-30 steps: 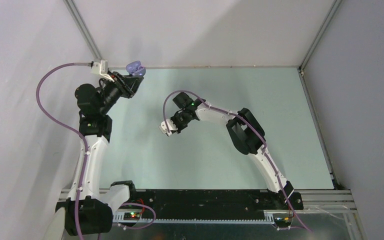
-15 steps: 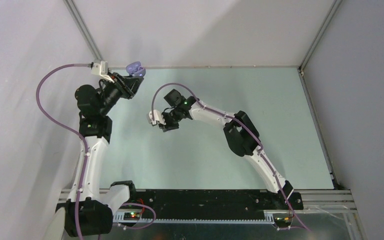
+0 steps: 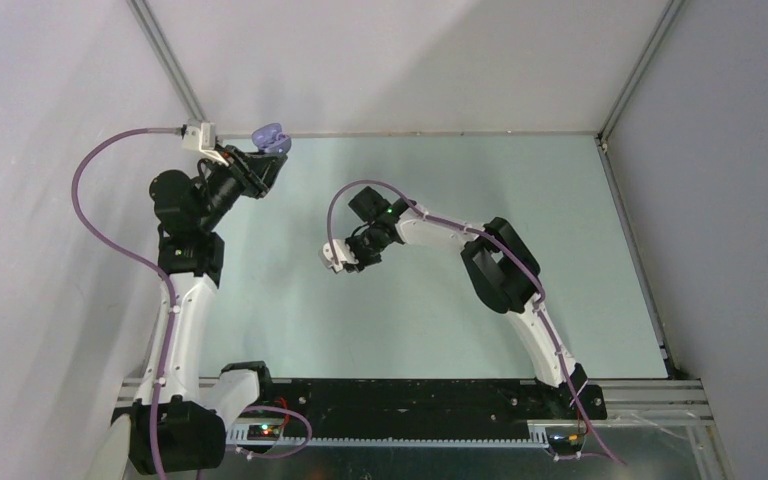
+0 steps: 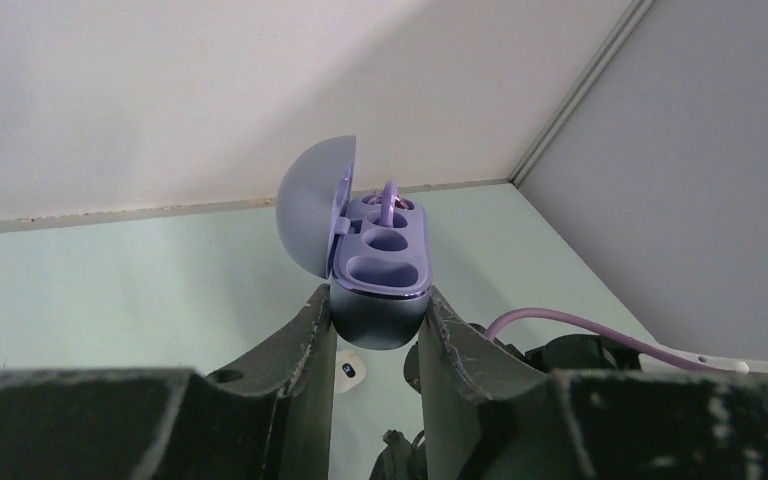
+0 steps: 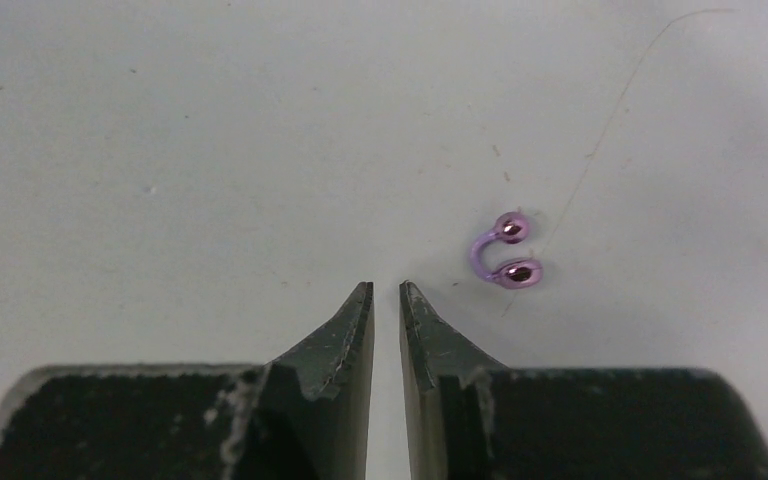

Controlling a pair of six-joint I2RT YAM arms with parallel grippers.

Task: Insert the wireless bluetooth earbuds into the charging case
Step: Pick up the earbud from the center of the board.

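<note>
White arms, black joints, purple cables, dark scuffed jaws.

Open worktop lies all round the purple earbud, at two o'clock from the right end effector.

Pale green table, small purple earbud lying on it

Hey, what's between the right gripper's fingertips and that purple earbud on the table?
Nothing. The right wrist view shows only bare table between the right gripper and the purple earbud lying just right of its tips.
</note>
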